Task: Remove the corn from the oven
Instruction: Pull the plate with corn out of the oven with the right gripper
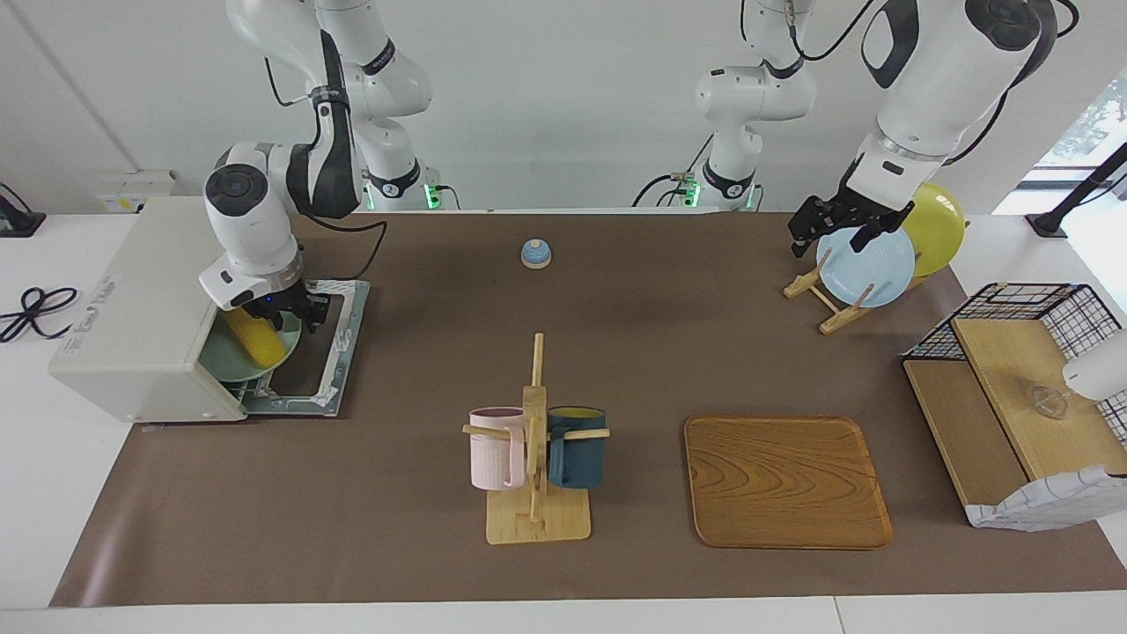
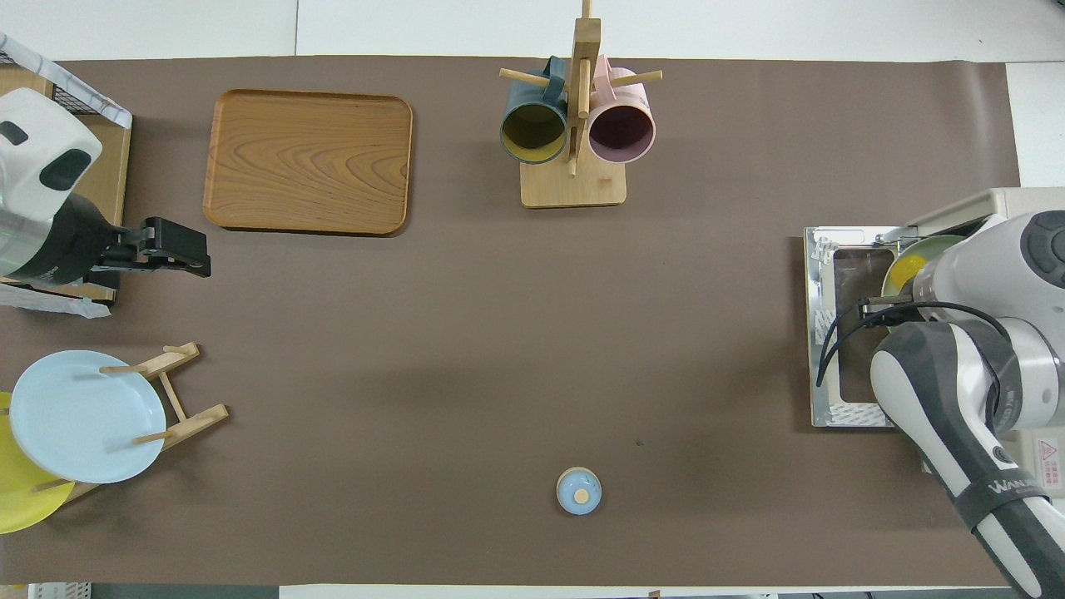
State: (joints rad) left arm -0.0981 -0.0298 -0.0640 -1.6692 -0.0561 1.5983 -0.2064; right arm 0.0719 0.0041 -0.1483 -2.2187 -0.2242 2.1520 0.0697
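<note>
- In the oven, door dropped open, the corn lies bright yellow and tapered on a pale green plate.
- Right gripper sits right over the cob; its jaws are about half open and closing.
- Left gripper waits over the mat between the plate rack and the wooden tray, jaws open.

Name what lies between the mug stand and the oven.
Nothing: between the mug stand and the oven only bare brown mat shows, clearest in the facing view.
</note>
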